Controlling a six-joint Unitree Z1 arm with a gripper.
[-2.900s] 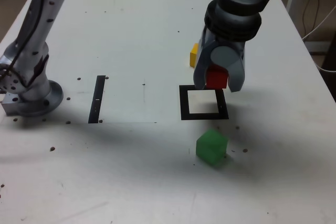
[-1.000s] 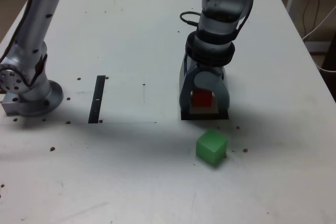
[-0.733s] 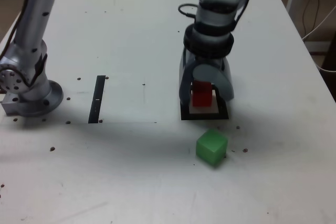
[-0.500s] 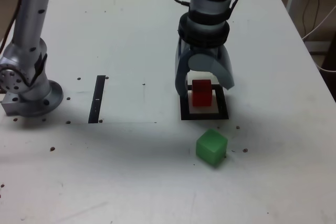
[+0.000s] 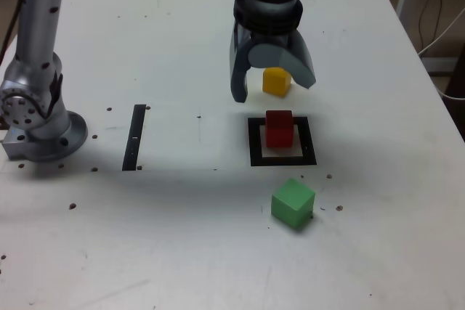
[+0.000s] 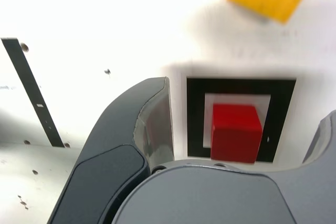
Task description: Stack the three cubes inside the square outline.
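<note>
The gripper (image 5: 272, 85) hangs above the white table (image 5: 182, 41) with its two grey jaws spread wide apart, and nothing is between them. In the exterior view it is above the table behind the square outline (image 5: 282, 157), and the yellow cube (image 5: 276, 81) shows in the gap between the jaws, further back on the table.

The red cube (image 5: 279, 128) stands alone inside the square outline, on its white centre. It touches no other cube and the gripper does not touch it. In the wrist view the red cube (image 6: 235, 132) sits in the white centre toward one side, so that more white shows on one side of it than on the other, and the black frame of the square outline (image 6: 195, 116) goes around it. One wide grey finger (image 6: 152, 124) of the gripper stands just beside the outline in that view, and the edge of the other finger shows at the far border of the picture.

The green cube (image 5: 293, 203) lies on the table in front of the square outline, near it but apart, a little to the exterior view's right. It is turned at an angle to the outline.

A thin black strip (image 5: 134, 137) lies flat on the table to the exterior view's left of the outline, well apart. The base of the arm (image 5: 40, 125) stands at the exterior view's left edge. Small dark specks are scattered on the table.
</note>
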